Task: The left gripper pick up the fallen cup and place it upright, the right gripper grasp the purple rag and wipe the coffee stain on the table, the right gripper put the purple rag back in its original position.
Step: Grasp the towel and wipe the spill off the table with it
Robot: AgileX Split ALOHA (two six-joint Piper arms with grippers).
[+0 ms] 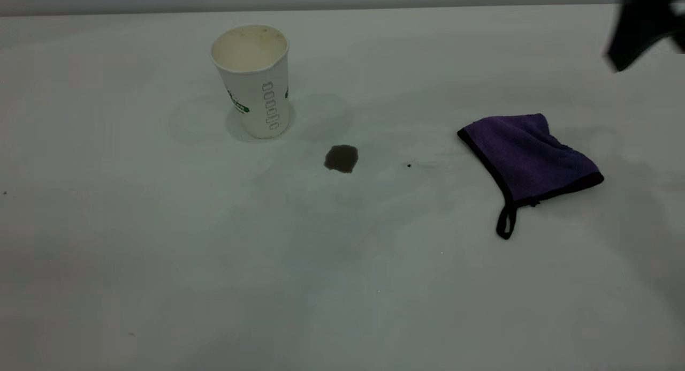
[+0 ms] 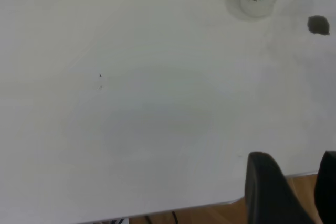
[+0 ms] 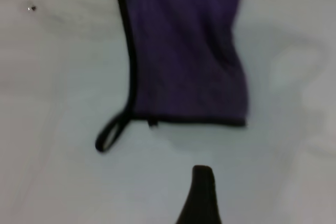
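Fingers [image 2: 268, 187] apart, purple rag [image 1: 527, 157] folded, black-edged

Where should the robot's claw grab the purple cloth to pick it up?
Probably from straight above, pinching the thick middle of the purple rag. It lies flat and folded on the table, so no side offers a raised edge. The right gripper is nearest it.

The right claw [image 1: 645, 25] is a blurred shape cut by the frame's edge.
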